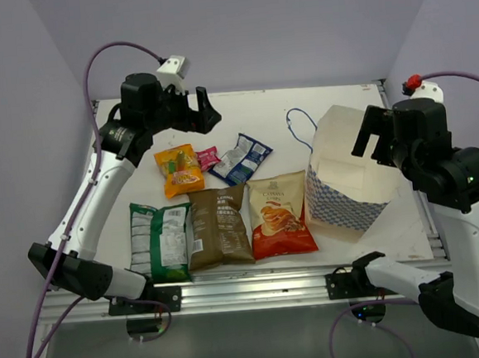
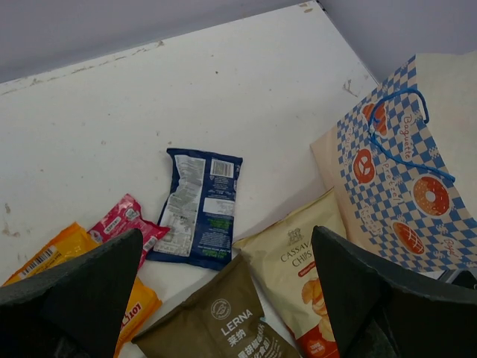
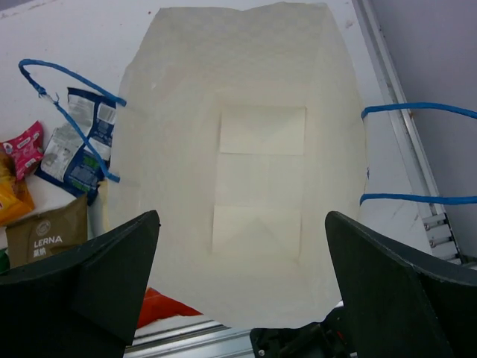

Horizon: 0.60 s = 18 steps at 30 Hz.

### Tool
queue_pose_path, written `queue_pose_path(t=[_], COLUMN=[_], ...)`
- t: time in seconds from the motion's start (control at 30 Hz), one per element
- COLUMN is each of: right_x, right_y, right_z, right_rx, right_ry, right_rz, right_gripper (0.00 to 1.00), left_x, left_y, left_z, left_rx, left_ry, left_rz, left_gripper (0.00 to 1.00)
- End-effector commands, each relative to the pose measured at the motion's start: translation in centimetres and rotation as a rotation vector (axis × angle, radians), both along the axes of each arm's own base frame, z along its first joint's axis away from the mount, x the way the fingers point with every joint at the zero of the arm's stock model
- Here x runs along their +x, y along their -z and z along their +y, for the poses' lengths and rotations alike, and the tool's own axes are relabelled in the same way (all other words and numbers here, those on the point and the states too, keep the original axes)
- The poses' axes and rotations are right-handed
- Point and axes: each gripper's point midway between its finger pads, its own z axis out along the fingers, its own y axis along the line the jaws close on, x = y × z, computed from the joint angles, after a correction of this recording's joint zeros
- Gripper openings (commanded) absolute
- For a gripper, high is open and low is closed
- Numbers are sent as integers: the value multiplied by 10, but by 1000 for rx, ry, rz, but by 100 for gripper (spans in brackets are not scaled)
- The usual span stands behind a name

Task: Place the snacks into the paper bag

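Note:
Six snacks lie flat on the white table: green-white bag point(image 1: 160, 241), brown bag point(image 1: 219, 227), red-orange bag point(image 1: 280, 215), orange packet point(image 1: 179, 170), tiny pink packet point(image 1: 209, 157) and blue-white packet point(image 1: 240, 158). The paper bag point(image 1: 347, 170) stands open at the right, its blue cord handles hanging out. My left gripper point(image 1: 196, 108) is open and empty, above and behind the packets; its view shows the blue-white packet point(image 2: 200, 206) and the brown bag point(image 2: 223, 321). My right gripper point(image 1: 373, 139) is open and empty over the bag's mouth point(image 3: 261, 164).
A metal rail point(image 1: 256, 285) runs along the table's near edge and another point(image 3: 395, 112) along its right edge. Lavender walls close in the back and both sides. One blue handle point(image 1: 302, 128) sticks out above the table left of the bag.

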Motion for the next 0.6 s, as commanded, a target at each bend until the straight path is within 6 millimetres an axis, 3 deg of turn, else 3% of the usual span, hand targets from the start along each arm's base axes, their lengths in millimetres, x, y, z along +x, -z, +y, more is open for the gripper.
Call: queue_pose_path(t=[0.0, 0.17, 0.4, 0.57], right_x=[-43, -62, -69, -79], right_y=[42, 68, 90, 104], right_z=[-24, -34, -41, -65], right_rx=[-83, -64, -67, -136], right_ry=[83, 166, 239, 339], right_rz=[225, 241, 286, 337], right_gripper=[98, 89, 72, 72], left_x=[-1, -1, 1, -2], left_y=[-17, -17, -14, -7], left_z=[-5, -8, -19, -24], left_rx=[-36, -43, -51, -65], left_ry=[23, 44, 108, 145], left_rz=[-50, -64, -63, -55], left_gripper=[100, 100, 100, 100])
